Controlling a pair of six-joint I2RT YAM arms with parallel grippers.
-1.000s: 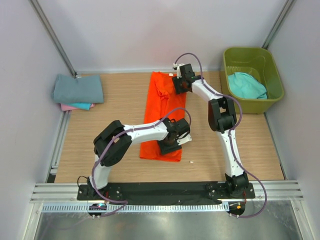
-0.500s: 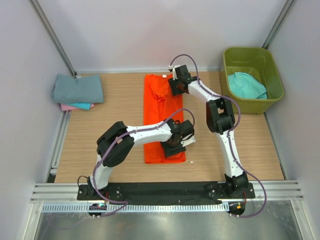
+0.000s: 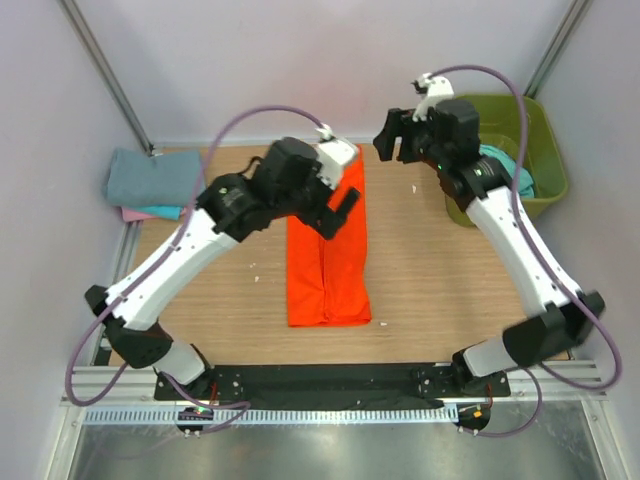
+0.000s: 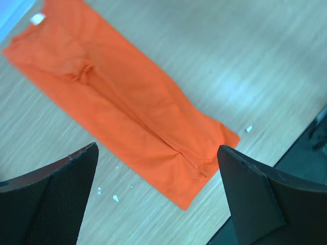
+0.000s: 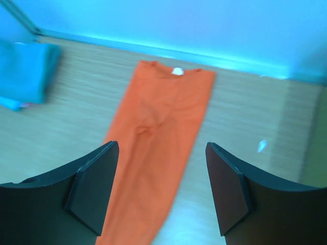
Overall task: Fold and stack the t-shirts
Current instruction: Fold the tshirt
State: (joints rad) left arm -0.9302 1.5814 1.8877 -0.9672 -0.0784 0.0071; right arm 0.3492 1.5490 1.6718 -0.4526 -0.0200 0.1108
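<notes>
Orange t-shirt (image 3: 328, 260) lies flat on the desk (image 3: 440, 270), folded lengthwise into a long narrow strip. Its neck end, with the small white label (image 5: 177, 71), points toward the far wall and its hem toward the arm bases. We see the left gripper (image 3: 337, 212) raised above the far half of the strip, its jaws spread wide with nothing between them; in the left wrist view almost the whole strip shows through the gap. We see the right gripper (image 3: 393, 145) held in the air near the far right of the desk, beside the olive-green tub (image 3: 540, 140), jaws likewise apart and empty; its camera looks down on the neck end. Neither gripper touches cloth. At the far left edge of the desk we note a folded stack: a grey-blue t-shirt (image 3: 155, 178) on top, with pink and teal edges (image 3: 152, 212) showing beneath. A teal t-shirt (image 3: 522, 180) lies inside the tub, partly hidden by the right arm. A few small white scraps (image 3: 384, 323) lie on the desk near the hem.
</notes>
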